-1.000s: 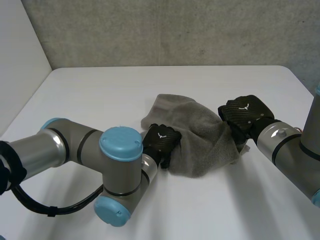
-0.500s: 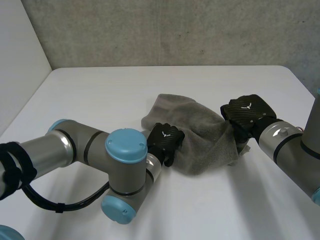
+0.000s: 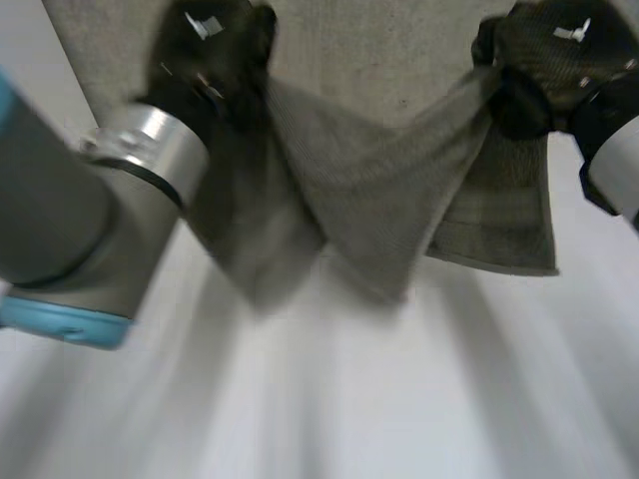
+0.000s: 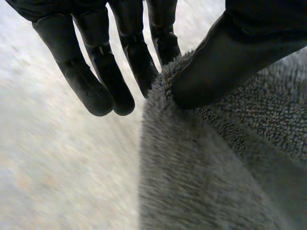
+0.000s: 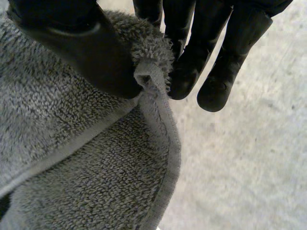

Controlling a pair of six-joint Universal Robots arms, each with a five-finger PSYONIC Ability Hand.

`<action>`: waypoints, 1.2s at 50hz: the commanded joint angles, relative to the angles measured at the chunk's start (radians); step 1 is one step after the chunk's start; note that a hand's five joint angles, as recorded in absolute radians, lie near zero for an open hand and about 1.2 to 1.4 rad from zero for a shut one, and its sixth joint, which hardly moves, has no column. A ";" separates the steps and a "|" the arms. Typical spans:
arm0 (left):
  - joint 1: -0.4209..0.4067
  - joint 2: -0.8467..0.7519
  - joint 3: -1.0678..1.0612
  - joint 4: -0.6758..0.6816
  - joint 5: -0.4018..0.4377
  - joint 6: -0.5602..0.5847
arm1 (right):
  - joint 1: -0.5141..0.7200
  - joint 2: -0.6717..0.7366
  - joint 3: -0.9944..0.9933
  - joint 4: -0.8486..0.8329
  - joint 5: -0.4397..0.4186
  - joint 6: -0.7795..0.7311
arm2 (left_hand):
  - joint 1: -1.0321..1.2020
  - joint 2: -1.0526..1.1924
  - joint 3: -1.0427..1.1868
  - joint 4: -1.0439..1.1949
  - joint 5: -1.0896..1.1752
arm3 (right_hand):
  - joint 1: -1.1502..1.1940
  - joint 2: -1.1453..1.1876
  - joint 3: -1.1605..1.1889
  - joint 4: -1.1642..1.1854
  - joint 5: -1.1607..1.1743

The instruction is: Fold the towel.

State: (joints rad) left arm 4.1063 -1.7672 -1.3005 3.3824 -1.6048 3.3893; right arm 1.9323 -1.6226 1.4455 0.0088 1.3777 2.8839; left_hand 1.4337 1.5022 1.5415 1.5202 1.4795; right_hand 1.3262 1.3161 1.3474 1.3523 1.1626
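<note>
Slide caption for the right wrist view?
Right hand pinches a hemmed edge of the grey towel between thumb and fingers.

A white table [image 3: 449,399] stands before a grey wall [image 3: 379,45]

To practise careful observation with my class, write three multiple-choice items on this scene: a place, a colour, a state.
1. Where is the towel? A) flat on the table B) held up between the left hand and right hand C) draped over one arm
2. What colour is it? A) grey B) red C) blue
3. What is the left hand doing? A) open, off the cloth B) pinching the towel's edge C) clenched, empty
Answers: 1B, it hangs from both hands in the head view; 2A, its pile is grey; 3B, its thumb presses the edge against its fingers.
</note>
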 commanded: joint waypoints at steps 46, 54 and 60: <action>0.164 -0.031 -0.351 0.006 0.051 0.148 | 0.202 0.503 -0.059 0.020 0.100 0.049 | -1.229 -1.298 -1.337 -1.316 -1.449 | 0.070 0.080 0.049 0.044 0.059; 0.166 0.098 -0.575 -0.046 0.051 0.127 | 0.194 0.507 -0.043 0.016 0.096 0.047 | -1.214 -1.283 -1.322 -1.301 -1.435 | 0.070 0.080 0.049 0.044 0.059; 0.158 0.086 -0.646 -0.117 0.054 0.061 | 0.195 0.509 -0.039 0.011 0.096 0.026 | -1.197 -1.265 -1.305 -1.283 -1.417 | 0.070 0.080 0.049 0.044 0.059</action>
State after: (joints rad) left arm 4.2702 -1.6729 -1.8769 3.3275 -1.5534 3.5056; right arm 2.1262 -1.1151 1.4014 0.0233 1.4747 2.9269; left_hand 0.2695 0.2617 0.2509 0.2620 0.2472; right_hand 1.3271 1.3161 1.3474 1.3523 1.1625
